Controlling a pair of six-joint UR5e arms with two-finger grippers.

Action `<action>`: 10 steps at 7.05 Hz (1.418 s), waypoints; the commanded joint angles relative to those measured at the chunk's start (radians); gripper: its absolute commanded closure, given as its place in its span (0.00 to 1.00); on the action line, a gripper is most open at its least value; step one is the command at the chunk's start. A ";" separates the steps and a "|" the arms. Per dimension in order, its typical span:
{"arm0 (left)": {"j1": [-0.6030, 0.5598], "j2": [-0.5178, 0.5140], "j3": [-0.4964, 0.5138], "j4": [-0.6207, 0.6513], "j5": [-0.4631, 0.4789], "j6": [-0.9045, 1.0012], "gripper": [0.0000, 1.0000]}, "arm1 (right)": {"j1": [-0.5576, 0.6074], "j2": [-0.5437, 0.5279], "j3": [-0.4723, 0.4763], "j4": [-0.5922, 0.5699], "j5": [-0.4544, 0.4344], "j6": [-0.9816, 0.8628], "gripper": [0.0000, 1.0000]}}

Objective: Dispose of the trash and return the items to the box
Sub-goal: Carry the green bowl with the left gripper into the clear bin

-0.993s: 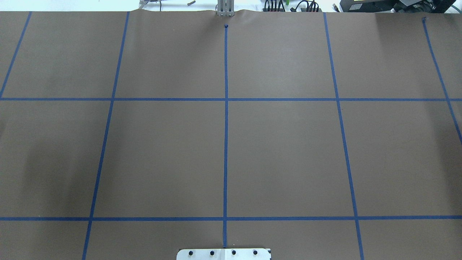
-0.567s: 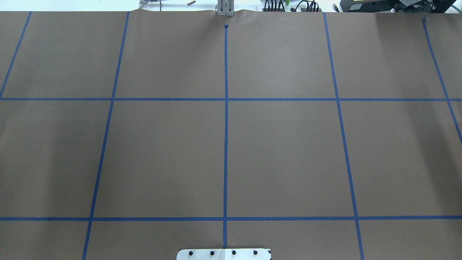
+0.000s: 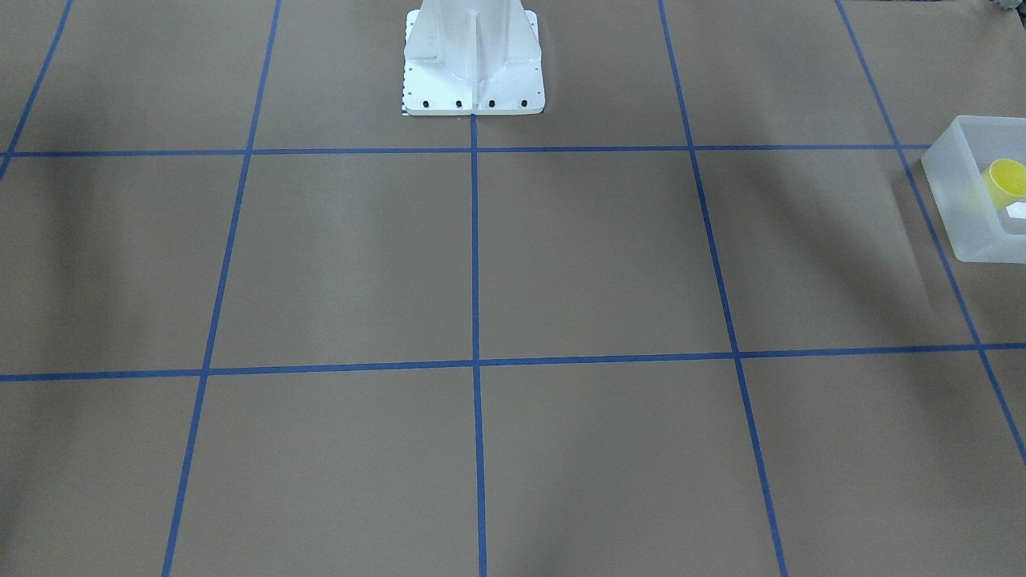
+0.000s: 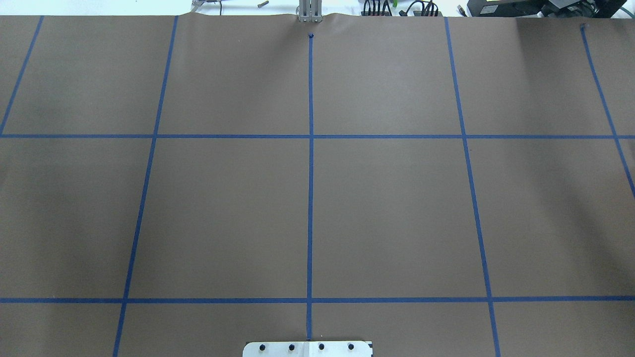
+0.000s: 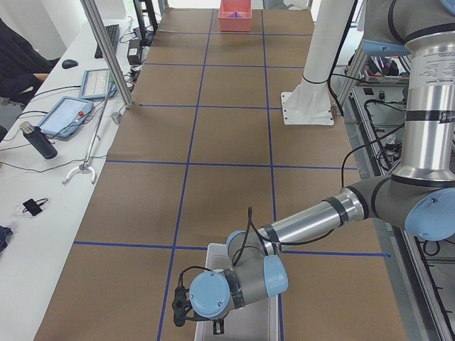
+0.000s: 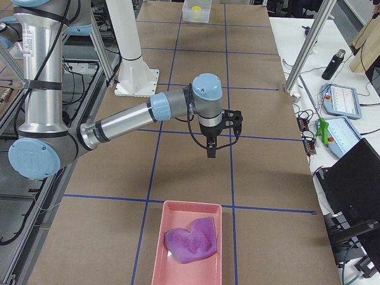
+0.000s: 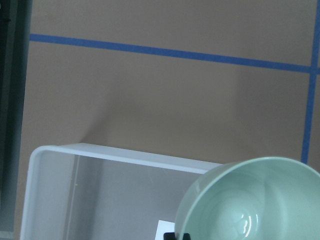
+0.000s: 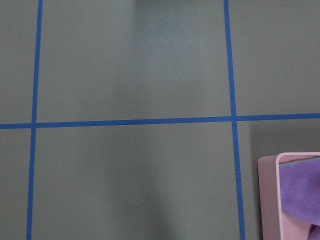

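The frosted white box stands at the table's end on my left side, with the yellow cup lying inside. In the left wrist view the mint-green bowl hangs close to the camera, over the box's far wall, with dark fingertips at its rim. My left gripper is over the box and shut on the bowl. My right gripper hovers above mid-table, apart from everything; I cannot tell whether it is open or shut.
A pink tray holding a purple cloth sits at the table's right end; it also shows in the right wrist view. The white robot base stands at the back middle. Tablets and a bottle lie on the operators' side bench.
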 commanded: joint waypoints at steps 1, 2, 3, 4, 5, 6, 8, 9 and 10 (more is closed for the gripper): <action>-0.003 0.045 0.028 -0.064 0.025 0.053 1.00 | -0.032 0.000 0.026 0.000 -0.001 0.056 0.00; -0.003 0.057 0.026 -0.064 0.025 0.057 1.00 | -0.032 0.000 0.026 0.000 -0.002 0.055 0.00; -0.003 0.058 0.028 -0.066 0.025 0.051 0.40 | -0.034 -0.001 0.028 0.002 -0.008 0.053 0.00; -0.009 0.059 0.023 -0.078 0.024 0.051 0.01 | -0.032 -0.010 0.028 0.007 -0.005 0.044 0.00; -0.034 0.054 0.017 -0.078 0.024 0.054 0.01 | -0.029 -0.017 0.028 0.011 -0.001 0.044 0.00; -0.073 0.062 -0.004 -0.113 0.022 0.051 0.01 | -0.031 -0.003 0.042 0.013 -0.005 0.053 0.00; -0.129 0.043 -0.095 -0.146 0.025 0.057 0.01 | 0.037 -0.039 0.057 0.013 -0.014 0.035 0.00; -0.135 0.043 -0.186 -0.114 0.027 0.048 0.01 | 0.037 -0.058 0.049 0.011 -0.016 0.036 0.00; -0.134 0.026 -0.280 -0.035 0.022 0.016 0.01 | 0.038 -0.073 0.031 0.011 -0.016 0.040 0.00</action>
